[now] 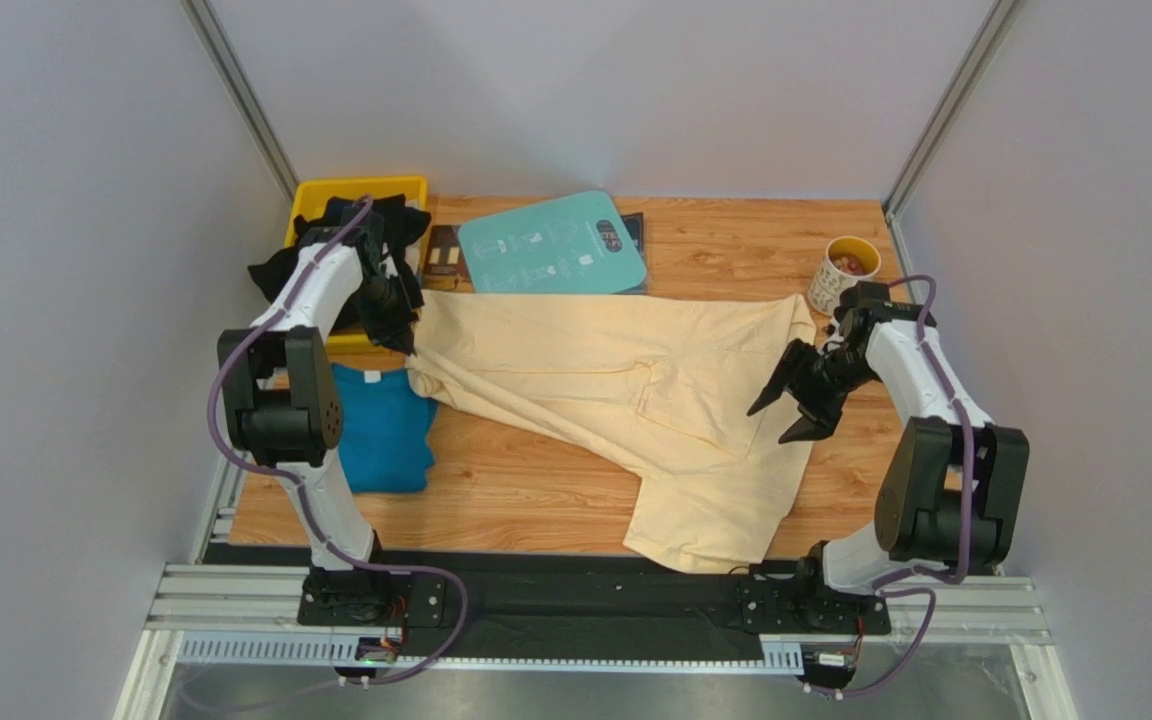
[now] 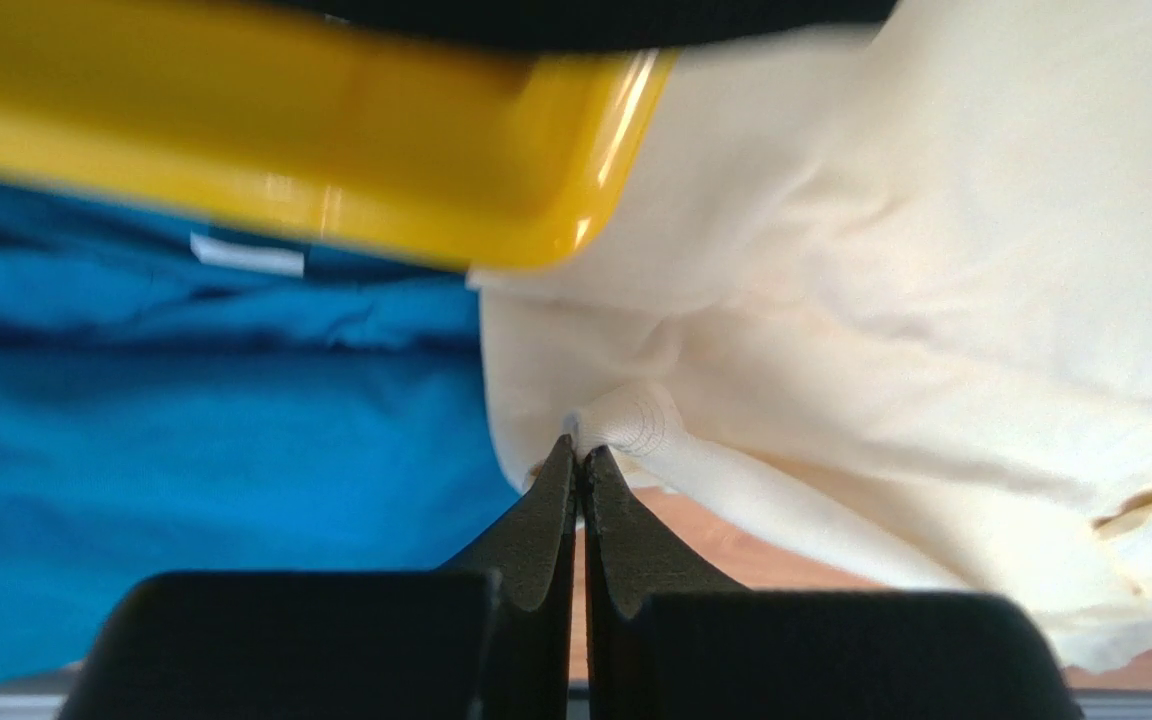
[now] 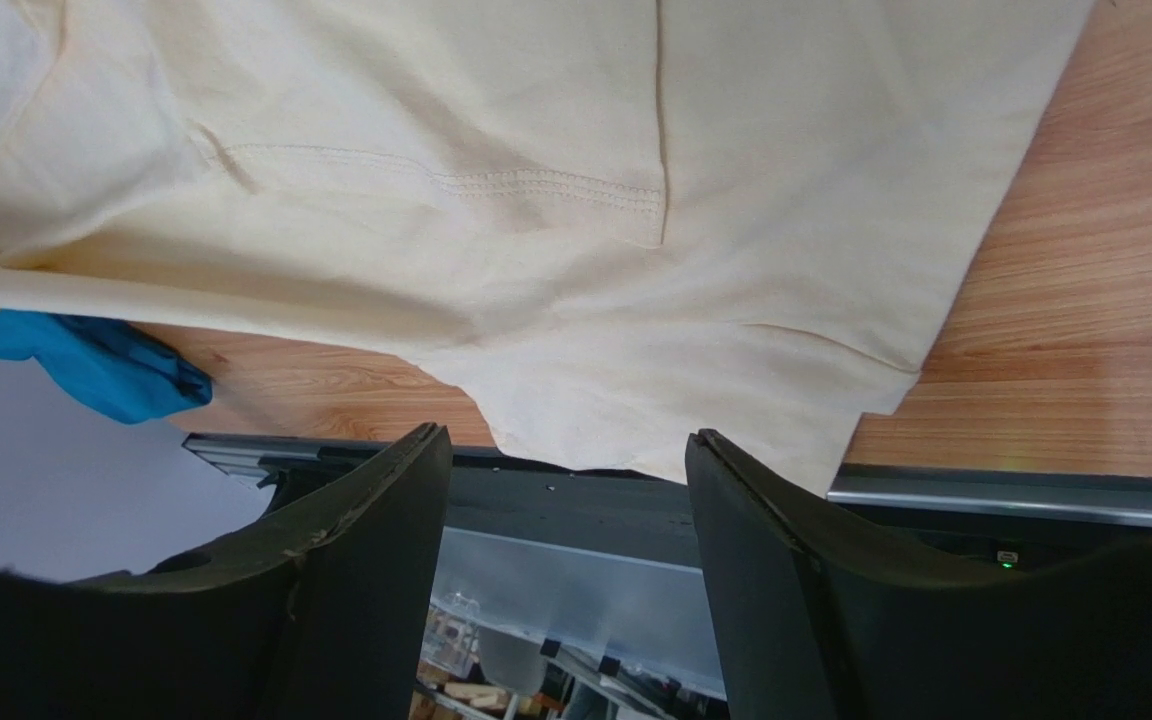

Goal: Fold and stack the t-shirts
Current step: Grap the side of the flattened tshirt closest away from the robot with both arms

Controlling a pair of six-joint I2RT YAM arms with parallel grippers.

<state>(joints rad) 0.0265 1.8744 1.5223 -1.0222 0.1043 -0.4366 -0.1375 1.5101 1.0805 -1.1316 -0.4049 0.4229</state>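
Cream-yellow cloth t-shirt (image 1: 612, 393) lies spread. Left gripper (image 2: 579, 455) clamps its nine-o'clock edge; right gripper (image 1: 788, 413) gapes at three o'clock.

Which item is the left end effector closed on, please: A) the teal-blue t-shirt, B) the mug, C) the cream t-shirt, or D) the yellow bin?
C: in the left wrist view the left end effector has its tips pressed together on a bunched edge of the cream t-shirt.
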